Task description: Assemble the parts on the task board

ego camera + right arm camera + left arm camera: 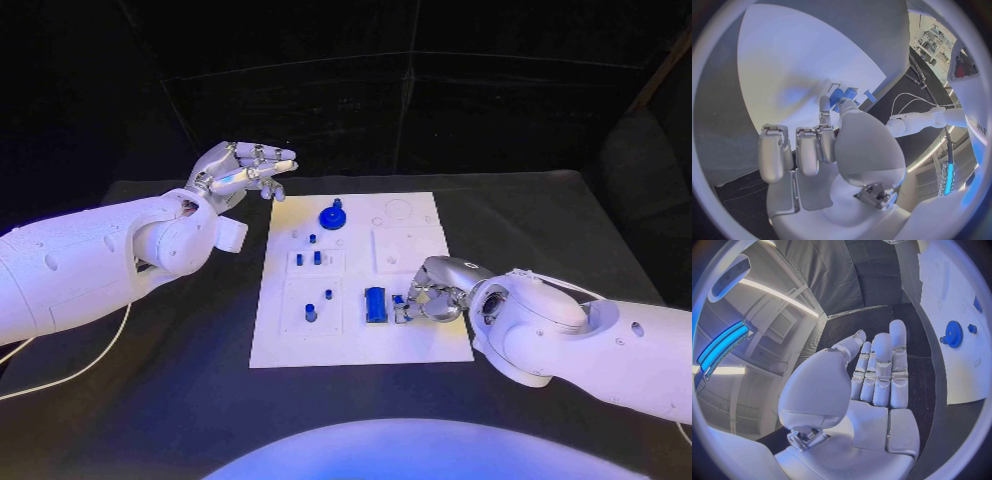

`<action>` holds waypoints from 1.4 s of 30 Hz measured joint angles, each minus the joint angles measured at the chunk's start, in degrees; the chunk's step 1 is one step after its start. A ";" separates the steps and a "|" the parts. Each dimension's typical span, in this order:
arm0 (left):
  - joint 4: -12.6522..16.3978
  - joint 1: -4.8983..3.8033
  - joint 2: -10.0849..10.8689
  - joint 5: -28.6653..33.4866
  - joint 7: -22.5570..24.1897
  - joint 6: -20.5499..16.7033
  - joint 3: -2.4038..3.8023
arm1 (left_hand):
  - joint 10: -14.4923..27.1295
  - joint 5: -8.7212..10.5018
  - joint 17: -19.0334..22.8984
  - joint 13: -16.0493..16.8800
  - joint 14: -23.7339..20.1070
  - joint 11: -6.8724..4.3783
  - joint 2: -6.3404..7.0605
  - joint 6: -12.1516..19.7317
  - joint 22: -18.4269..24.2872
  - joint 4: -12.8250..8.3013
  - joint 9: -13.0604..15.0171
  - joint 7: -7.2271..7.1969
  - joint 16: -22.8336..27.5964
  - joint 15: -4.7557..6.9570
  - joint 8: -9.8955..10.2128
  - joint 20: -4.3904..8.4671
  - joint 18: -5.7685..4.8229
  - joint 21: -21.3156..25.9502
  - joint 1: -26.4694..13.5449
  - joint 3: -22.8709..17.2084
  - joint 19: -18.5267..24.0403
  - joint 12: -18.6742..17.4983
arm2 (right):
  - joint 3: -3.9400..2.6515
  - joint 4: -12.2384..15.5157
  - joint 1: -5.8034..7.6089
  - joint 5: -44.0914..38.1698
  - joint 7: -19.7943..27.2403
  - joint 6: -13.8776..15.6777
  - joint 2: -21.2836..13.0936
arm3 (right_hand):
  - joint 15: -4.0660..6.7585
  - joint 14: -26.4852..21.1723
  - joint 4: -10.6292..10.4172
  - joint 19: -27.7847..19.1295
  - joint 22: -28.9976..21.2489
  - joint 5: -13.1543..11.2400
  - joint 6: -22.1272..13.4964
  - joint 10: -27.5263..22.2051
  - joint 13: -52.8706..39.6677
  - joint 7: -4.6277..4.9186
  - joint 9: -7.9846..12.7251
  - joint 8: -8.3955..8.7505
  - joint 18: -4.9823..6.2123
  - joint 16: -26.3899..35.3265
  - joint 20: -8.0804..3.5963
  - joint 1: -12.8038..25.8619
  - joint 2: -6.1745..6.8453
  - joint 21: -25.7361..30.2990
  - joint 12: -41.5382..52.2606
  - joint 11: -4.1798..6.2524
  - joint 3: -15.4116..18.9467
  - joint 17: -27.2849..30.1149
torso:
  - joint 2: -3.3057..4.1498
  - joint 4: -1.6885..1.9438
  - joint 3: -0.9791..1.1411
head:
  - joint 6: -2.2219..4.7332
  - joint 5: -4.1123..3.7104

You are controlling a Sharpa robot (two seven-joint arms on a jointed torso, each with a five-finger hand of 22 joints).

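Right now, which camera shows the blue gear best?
The head view: the blue gear sits unobstructed at the far end of the task board. The left wrist view catches it small at its rim. The right wrist view doesn't help.

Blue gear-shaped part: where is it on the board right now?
In the head view, the blue gear-shaped part sits near the far edge of the white task board, left of centre, just to the right of the raised left hand.

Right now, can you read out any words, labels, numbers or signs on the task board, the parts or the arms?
None can be read.
Task board: faint outlines, no legible lettering.
Blue parts, such as the gear: no markings visible.
Left hand and right hand: no brand or number visible.
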State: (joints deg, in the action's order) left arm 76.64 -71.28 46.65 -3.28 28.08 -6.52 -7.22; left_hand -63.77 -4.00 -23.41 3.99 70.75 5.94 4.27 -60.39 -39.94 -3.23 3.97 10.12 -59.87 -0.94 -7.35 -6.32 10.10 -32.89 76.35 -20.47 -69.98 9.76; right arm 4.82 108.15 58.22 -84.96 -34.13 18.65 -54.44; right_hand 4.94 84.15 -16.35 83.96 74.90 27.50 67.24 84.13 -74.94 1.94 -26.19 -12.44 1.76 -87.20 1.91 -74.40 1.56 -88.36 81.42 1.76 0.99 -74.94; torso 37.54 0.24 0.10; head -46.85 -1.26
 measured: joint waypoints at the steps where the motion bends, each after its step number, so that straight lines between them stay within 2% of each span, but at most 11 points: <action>1: 0.00 0.00 0.00 0.00 0.00 0.00 0.00 | 0.00 0.00 0.00 0.00 0.00 0.00 0.00 0.00 0.00 0.00 0.00 0.00 0.00 0.00 0.00 0.00 0.00 0.00 0.00 0.00 0.00 0.00 | 0.00 -0.12 0.00 0.00 -0.03 -0.11 0.13 | 0.00 0.00 0.00 0.00 0.00 0.00 0.00 0.00 0.00 0.00 -0.01 0.00 -0.01 0.00 0.00 0.00 0.00 0.00 0.00 0.00 0.00 0.00 | -0.01 0.00 0.01 | -0.01 0.02; 9: 0.02 0.00 0.00 0.00 -0.01 0.01 0.00 | 0.00 0.00 0.00 0.00 0.00 0.00 0.00 0.00 0.00 0.00 0.00 0.00 0.00 0.00 0.00 0.00 -0.01 0.00 0.00 0.00 0.00 0.00 | 0.00 -1.17 0.00 -0.06 -0.22 -0.88 1.01 | 0.00 0.00 0.00 0.00 0.00 0.01 0.11 0.00 0.00 -0.11 -0.13 -0.06 0.00 0.00 0.00 0.21 -0.22 0.00 0.00 0.00 0.00 0.01 | -0.01 -0.01 0.01 | 0.05 0.16; 13: 0.04 0.00 0.01 0.00 -0.01 0.01 0.00 | 0.00 0.00 0.00 0.00 0.00 0.00 0.00 0.00 -0.01 0.00 0.00 0.00 0.00 0.00 0.00 0.00 0.00 0.00 0.00 0.00 0.00 0.00 | 0.00 -1.63 0.01 -0.10 -0.28 -1.28 1.37 | 0.20 -0.21 -0.15 0.19 0.00 -0.67 0.20 0.00 -0.01 -0.19 -0.20 -0.19 0.00 0.00 -0.22 0.52 0.09 0.00 0.00 0.00 0.16 0.01 | 0.00 -0.02 0.00 | 0.05 0.21; 19: 0.08 0.00 0.04 0.00 -0.02 0.02 0.00 | 0.00 0.00 0.00 0.00 0.00 0.00 0.00 0.00 -0.01 0.00 0.00 0.00 0.00 0.00 0.00 0.00 0.00 0.00 0.00 0.00 0.00 0.00 | -0.01 -2.19 0.01 -0.25 -0.34 -1.83 1.60 | 0.20 -0.21 0.04 0.01 0.00 -1.00 0.20 -0.21 0.00 -0.19 -0.36 -0.19 0.00 0.00 -0.39 0.82 -0.22 0.00 -0.23 0.20 0.36 0.01 | 0.02 -0.04 -0.01 | 0.00 0.24; 22: 0.09 0.00 0.05 0.00 -0.02 0.02 0.00 | 0.00 0.00 0.00 0.00 0.00 0.00 0.00 0.00 -0.01 0.00 0.00 0.00 0.00 0.00 0.00 0.00 -0.01 0.00 0.00 0.00 0.00 0.00 | -0.01 -2.28 0.01 -0.35 -0.38 -2.02 1.74 | 0.20 -0.21 -0.22 0.01 0.00 -2.00 0.20 -0.21 0.00 -0.19 -0.58 -0.19 0.00 0.00 -0.39 1.39 -0.25 0.00 -0.52 0.20 0.62 0.01 | 0.03 -0.05 -0.01 | -0.01 0.24; 27: 0.09 0.00 0.06 0.00 -0.03 0.02 0.00 | 0.00 0.00 0.00 0.00 0.00 0.00 0.00 0.00 -0.01 0.00 0.00 0.00 0.00 0.00 0.01 0.00 -0.01 0.00 0.00 0.00 0.00 0.00 | -0.01 -2.20 0.01 -0.63 -0.42 -2.13 1.69 | 0.20 -0.21 -0.23 0.01 0.00 -6.41 0.20 -0.21 0.01 -0.19 -1.21 -0.47 0.00 0.00 -0.39 4.59 -0.49 0.00 -0.74 0.20 2.87 0.02 | 0.03 -0.05 0.01 | -0.04 0.24; 35: 0.08 0.00 0.08 0.00 -0.05 0.03 0.00 | 0.00 0.00 0.00 0.00 0.00 0.00 0.00 0.00 -0.01 0.00 0.00 0.00 0.00 0.00 0.01 0.00 0.00 0.00 0.00 0.00 0.00 0.00 | -0.01 -0.48 0.01 -0.87 -0.36 -2.05 -0.33 | 0.20 -0.21 0.11 0.00 0.00 -12.71 -0.02 -0.21 0.01 0.02 -1.98 -0.48 0.00 0.00 -0.39 5.20 -0.21 0.00 -0.74 0.20 5.54 0.02 | -0.01 -0.08 0.04 | 0.11 0.18; 38: 0.04 0.00 0.08 0.00 -0.05 0.04 0.00 | 0.00 0.00 0.00 0.00 0.00 0.00 0.00 0.00 -0.02 0.00 0.00 0.00 0.00 0.00 0.01 0.00 0.00 0.00 0.00 0.00 0.00 0.00 | -0.01 0.26 0.01 -0.78 -0.22 -2.08 -1.26 | 0.20 -0.21 0.54 0.00 0.00 -14.39 -0.23 -0.21 0.01 0.23 -2.23 -0.48 0.00 0.00 -0.39 4.87 0.11 0.00 -0.74 0.20 6.25 0.02 | -0.03 -0.08 0.04 | 0.15 0.17; 42: 0.01 0.00 0.08 0.00 -0.05 0.04 0.00 | 0.00 0.00 0.00 0.00 0.00 0.00 0.00 0.00 -0.02 0.00 0.00 0.00 0.00 0.00 0.01 0.00 0.00 0.00 0.00 0.00 0.00 0.00 | 0.00 0.63 0.01 -0.65 -0.06 -2.17 -1.69 | 0.20 -0.21 0.91 0.00 0.00 -15.42 -0.23 -0.21 0.01 0.23 -2.43 -0.48 0.00 0.00 -0.39 4.13 0.40 0.00 -0.74 0.20 6.61 0.02 | -0.06 -0.13 0.02 | 0.23 0.10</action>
State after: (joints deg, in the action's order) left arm 76.65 -71.28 46.73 -3.28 28.03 -6.48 -7.22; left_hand -63.77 -4.00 -23.41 3.99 70.75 5.94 4.27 -60.39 -39.96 -3.23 3.97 10.12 -59.87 -0.94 -7.34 -6.32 10.09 -32.89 76.35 -20.47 -69.98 9.76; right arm 4.82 108.78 58.23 -85.61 -34.19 16.48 -56.13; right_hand 5.14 83.94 -15.44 83.96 74.91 12.08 67.01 83.92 -74.93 2.17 -28.61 -12.92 1.76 -87.20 1.52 -70.27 1.96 -88.36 80.68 1.95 7.60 -74.92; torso 37.48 0.11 0.12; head -46.61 -1.16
